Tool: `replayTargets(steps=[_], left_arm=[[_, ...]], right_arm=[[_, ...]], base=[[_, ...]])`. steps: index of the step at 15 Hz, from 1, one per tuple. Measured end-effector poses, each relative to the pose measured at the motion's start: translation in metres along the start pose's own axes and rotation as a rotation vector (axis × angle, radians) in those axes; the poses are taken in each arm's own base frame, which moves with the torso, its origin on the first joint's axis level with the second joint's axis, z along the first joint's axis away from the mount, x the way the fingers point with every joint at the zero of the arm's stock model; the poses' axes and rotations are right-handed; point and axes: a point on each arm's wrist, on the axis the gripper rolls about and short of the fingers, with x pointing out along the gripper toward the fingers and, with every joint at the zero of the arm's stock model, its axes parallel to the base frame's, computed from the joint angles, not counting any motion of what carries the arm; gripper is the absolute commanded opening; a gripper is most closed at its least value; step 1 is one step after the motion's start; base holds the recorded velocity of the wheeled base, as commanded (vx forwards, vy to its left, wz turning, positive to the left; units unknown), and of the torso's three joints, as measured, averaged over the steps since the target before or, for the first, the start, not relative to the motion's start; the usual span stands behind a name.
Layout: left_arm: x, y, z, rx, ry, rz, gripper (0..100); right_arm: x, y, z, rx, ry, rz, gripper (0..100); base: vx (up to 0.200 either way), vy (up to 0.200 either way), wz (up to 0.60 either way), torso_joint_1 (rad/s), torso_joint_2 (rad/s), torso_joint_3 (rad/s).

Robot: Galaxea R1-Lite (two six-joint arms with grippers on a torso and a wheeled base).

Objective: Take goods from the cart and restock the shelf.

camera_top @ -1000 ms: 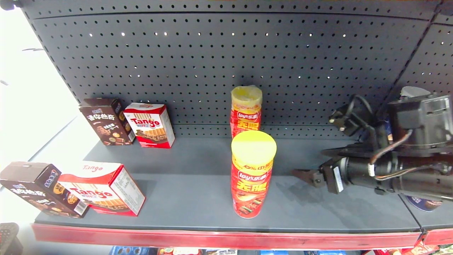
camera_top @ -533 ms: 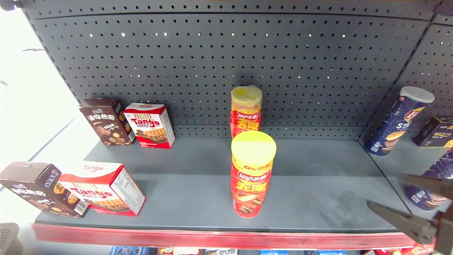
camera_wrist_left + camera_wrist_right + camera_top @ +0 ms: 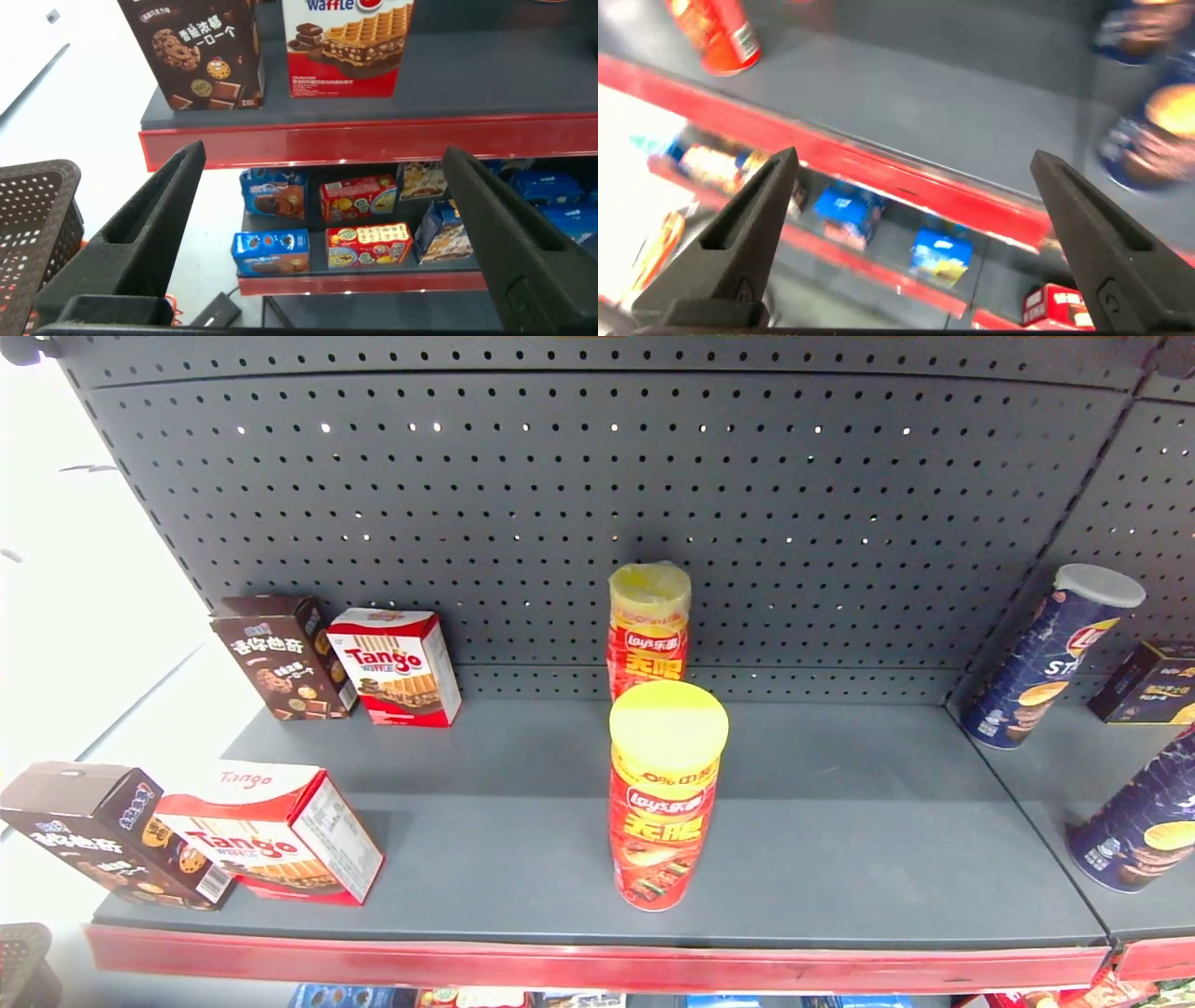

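Red with a yellow lid, the front crisp can (image 3: 665, 803) stands upright near the front of the grey shelf (image 3: 840, 840). It is in line with a second can of the same kind (image 3: 649, 630) set back against the pegboard (image 3: 523, 523).

A second ago the right arm lay across the right side of the shelf, its fingers spread just beside the front can. Half a second ago it was down at the lower right corner, and now it has drawn off the board altogether. The can has not shifted through all this and stands on its own.

The right gripper (image 3: 915, 161) has its jaws wide apart with nothing between them. It hangs out in front of the shelf's red front lip (image 3: 878, 173), with packets on the lower tier beyond it. The left gripper (image 3: 322, 157) is likewise spread and empty. It is low before the left end of the shelf, under a cookie box (image 3: 196, 47) and a wafer box (image 3: 346, 42), with a brown mesh basket (image 3: 37, 224) close by.

I judge that this placing is finished: the can is released and the arm is clear of it. The next step is probably a trip back to the cart for another item. The shelf has bare board on either side of the two cans, and two blue cans (image 3: 1046, 653) stand in the neighbouring bay
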Motion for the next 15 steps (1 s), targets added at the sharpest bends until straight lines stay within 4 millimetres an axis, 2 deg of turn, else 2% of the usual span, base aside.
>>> replayTargets(steps=[2, 4, 9, 13, 15], left_arm=[[0.0, 0.0, 0.0, 0.0, 0.0, -0.001, 100], [0.0, 0.0, 0.0, 0.0, 0.0, -0.002, 100], [0.0, 0.0, 0.0, -0.001, 0.0, -0.001, 100], [0.0, 0.0, 0.0, 0.002, 0.001, 0.001, 100], [0.0, 0.0, 0.0, 0.001, 0.001, 0.0, 100]], right_arm=[[-0.013, 0.001, -0.022, 0.047, -0.014, -0.027, 100], [-0.017, 0.003, -0.036, 0.042, -0.002, 0.019, 100], [-0.019, 0.004, -0.037, 0.062, -0.025, -0.099, 100], [-0.015, 0.008, -0.036, 0.084, 0.029, -0.346, 100], [-0.015, 0.01, -0.036, 0.092, 0.018, -0.356, 100]], base=[[0.0, 0.0, 0.0, 0.0, 0.0, 0.0], [0.0, 0.0, 0.0, 0.0, 0.0, 0.0], [0.0, 0.0, 0.0, 0.0, 0.0, 0.0], [0.0, 0.0, 0.0, 0.0, 0.0, 0.0], [0.0, 0.0, 0.0, 0.0, 0.0, 0.0]])
